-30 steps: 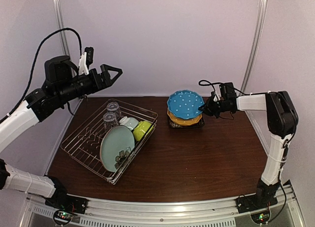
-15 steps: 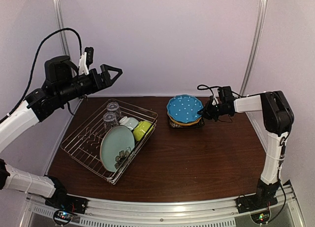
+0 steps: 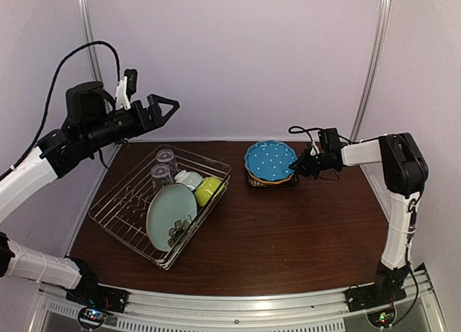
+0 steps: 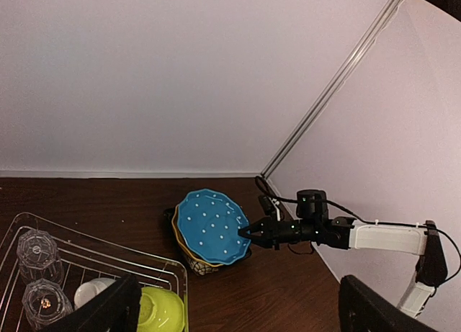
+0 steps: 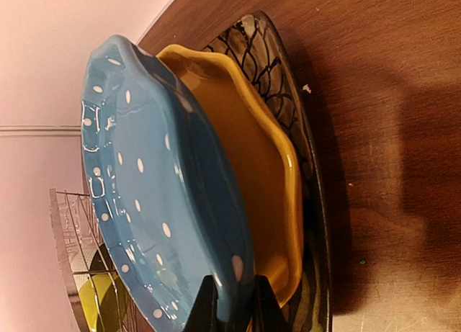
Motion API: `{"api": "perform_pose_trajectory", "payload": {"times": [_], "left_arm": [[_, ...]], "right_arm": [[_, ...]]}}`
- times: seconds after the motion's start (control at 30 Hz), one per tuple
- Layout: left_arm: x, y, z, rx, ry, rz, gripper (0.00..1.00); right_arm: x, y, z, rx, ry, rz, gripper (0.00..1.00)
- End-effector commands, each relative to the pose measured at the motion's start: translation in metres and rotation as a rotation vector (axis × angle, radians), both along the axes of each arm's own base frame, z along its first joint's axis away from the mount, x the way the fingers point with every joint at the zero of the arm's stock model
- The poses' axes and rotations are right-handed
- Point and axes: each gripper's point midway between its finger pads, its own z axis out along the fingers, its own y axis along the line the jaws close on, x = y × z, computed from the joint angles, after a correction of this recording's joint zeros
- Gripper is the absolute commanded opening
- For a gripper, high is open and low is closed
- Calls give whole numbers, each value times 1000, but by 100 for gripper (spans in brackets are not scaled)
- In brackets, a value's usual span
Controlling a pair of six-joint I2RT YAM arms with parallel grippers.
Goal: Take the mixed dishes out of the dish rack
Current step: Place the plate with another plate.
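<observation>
Left gripper (image 3: 168, 107) hangs with jaws spread wide, empty. Below them sits the silver wire dish rack (image 3: 121, 202), holding a round pale teal plate (image 3: 171, 211) and a lime-green bowl (image 3: 207, 189). Right gripper (image 3: 299, 163) jaws pinch the rim of the round blue white-dotted plate (image 3: 269, 158), tilted over an orange-yellow plate (image 5: 245, 166).

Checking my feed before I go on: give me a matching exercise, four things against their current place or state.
1 blue dotted plate
2 pale teal plate
3 lime-green bowl
4 left gripper

A open, raised
B leaning at the dish rack's near end
C rim pinched by right gripper
D by the rack's right wall, beside small pale bowl

Pairs: 1-C, 2-B, 3-D, 4-A
</observation>
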Motion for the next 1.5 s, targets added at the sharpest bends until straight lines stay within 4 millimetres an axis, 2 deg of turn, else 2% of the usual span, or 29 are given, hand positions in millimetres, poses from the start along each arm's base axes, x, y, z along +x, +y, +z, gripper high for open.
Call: {"api": "perform_pose_trajectory", "payload": {"times": [0.0, 0.13, 0.23, 0.57, 0.67, 0.9, 1.2, 1.47], "left_arm": [[2, -2, 2, 1, -15, 2, 97], [2, -2, 2, 0, -16, 2, 97], [2, -2, 3, -1, -18, 2, 97], [1, -1, 3, -1, -20, 5, 97], [1, -1, 4, -4, -19, 4, 97], [0, -1, 4, -6, -21, 0, 98], [-2, 2, 5, -6, -26, 8, 97], [-3, 5, 6, -6, -32, 16, 97]], "right_arm": [[26, 11, 51, 90, -163, 35, 1], [26, 10, 51, 96, -159, 33, 4], [26, 10, 50, 95, -153, 32, 12], [25, 7, 52, 71, -147, 32, 27], [25, 5, 55, 53, -152, 29, 35], [23, -10, 54, -53, -140, 8, 45], [26, -29, 58, -198, -151, -22, 46], [31, -34, 52, -245, -144, -21, 39]]}}
